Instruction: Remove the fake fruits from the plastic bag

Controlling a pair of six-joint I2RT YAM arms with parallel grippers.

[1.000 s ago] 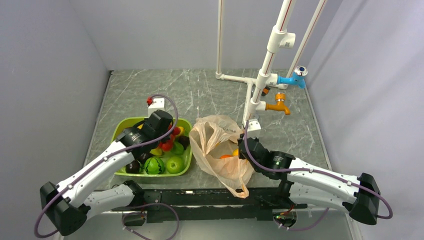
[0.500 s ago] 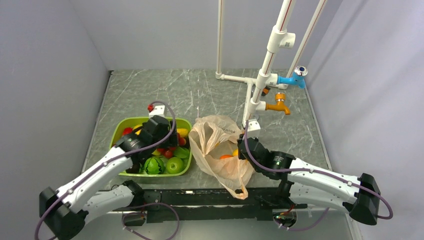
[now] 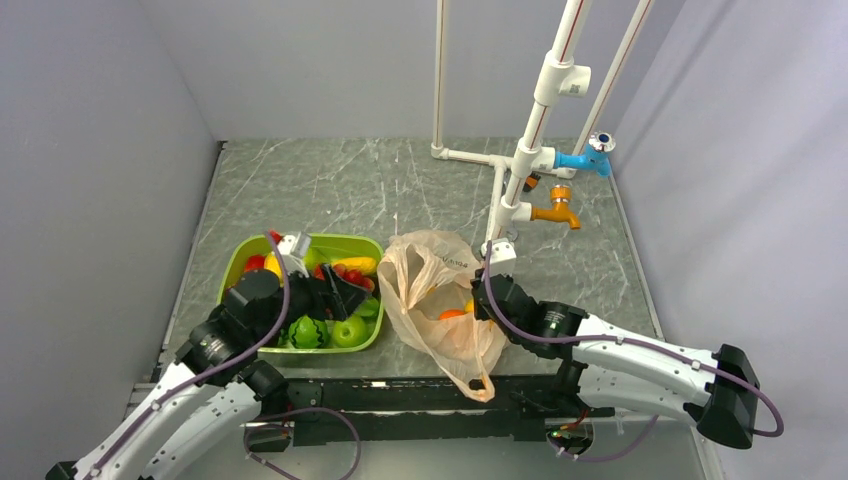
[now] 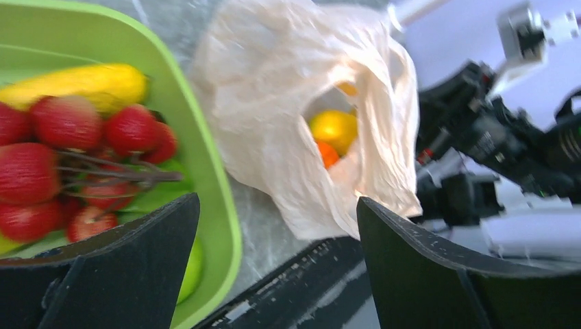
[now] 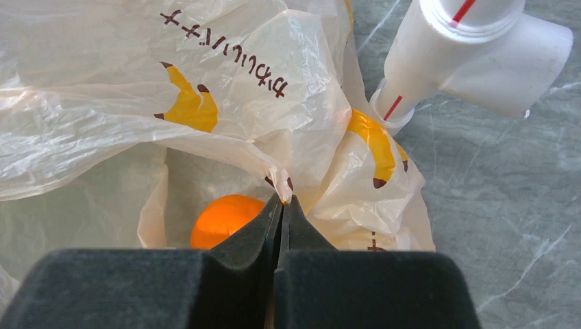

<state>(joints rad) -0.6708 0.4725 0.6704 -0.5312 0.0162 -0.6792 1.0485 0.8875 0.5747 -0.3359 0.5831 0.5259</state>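
The peach plastic bag [image 3: 430,275] lies on the table right of the green tub [image 3: 238,262], its mouth facing up and toward the near edge. My right gripper [image 3: 483,298] is shut on the bag's rim [image 5: 282,192], pinching a thin fold and holding the mouth up. A round orange fruit [image 5: 223,218] sits inside the bag [image 4: 274,103], seen through the mouth [image 4: 334,128]. My left gripper [image 4: 274,205] is open and empty over the tub's right side [image 3: 338,292]. The bunch of red balls [image 4: 75,157] rests in the tub, free of the fingers.
The tub [image 4: 205,137] also holds a yellow banana-like fruit [image 4: 82,82], a striped watermelon [image 3: 305,332] and a green apple [image 3: 348,330]. A white pipe stand [image 3: 520,170] with a blue tap [image 3: 585,160] and an orange tap [image 3: 555,213] rises just behind the bag. A black rail [image 3: 420,395] runs along the near edge.
My left gripper has opened and let the red bunch drop into the tub, then drawn back toward the near edge. The right gripper still holds the bag's rim, unmoved.
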